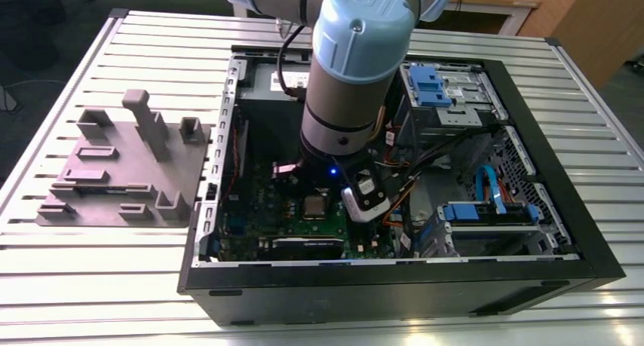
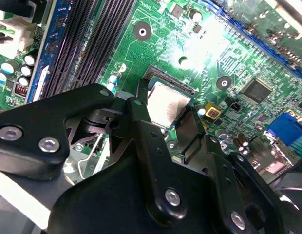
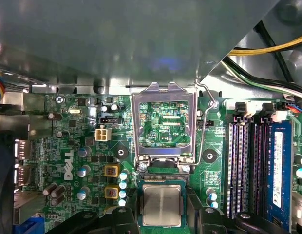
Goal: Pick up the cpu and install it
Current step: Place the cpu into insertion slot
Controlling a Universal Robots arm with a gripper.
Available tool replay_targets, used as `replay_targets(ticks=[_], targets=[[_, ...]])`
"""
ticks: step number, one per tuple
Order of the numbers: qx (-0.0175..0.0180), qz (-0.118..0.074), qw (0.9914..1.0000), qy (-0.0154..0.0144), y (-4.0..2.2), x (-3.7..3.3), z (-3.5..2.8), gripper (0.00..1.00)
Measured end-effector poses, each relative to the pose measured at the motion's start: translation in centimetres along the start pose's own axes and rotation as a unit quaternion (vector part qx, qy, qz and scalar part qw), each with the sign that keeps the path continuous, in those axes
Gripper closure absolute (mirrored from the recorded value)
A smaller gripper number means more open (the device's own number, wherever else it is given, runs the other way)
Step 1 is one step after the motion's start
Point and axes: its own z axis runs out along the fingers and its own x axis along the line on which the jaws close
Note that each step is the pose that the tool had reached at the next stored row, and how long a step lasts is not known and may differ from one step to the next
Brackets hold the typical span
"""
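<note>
1. Silvery on top, the cpu is seen square in the socket on the green motherboard, straddled by the gripper; it is most likely clenched.
2. It should be kept level and its edges matched to the socket walls; no force is called for.
3. Room is tight: the open metal frame and its wire lever stand just beside, memory slots near.

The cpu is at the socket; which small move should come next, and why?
Probably ease the tool straight down a little. It straddles the cpu; the plate is open, and a strip of the socket shows past one edge, so it may not be seated.
</note>
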Motion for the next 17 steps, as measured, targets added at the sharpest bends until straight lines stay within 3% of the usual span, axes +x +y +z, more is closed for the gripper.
replay_targets(ticks=[17], targets=[[-0.0003,0.005,0.99999,0.0000,-0.03,-0.13,0.18,0.53]])
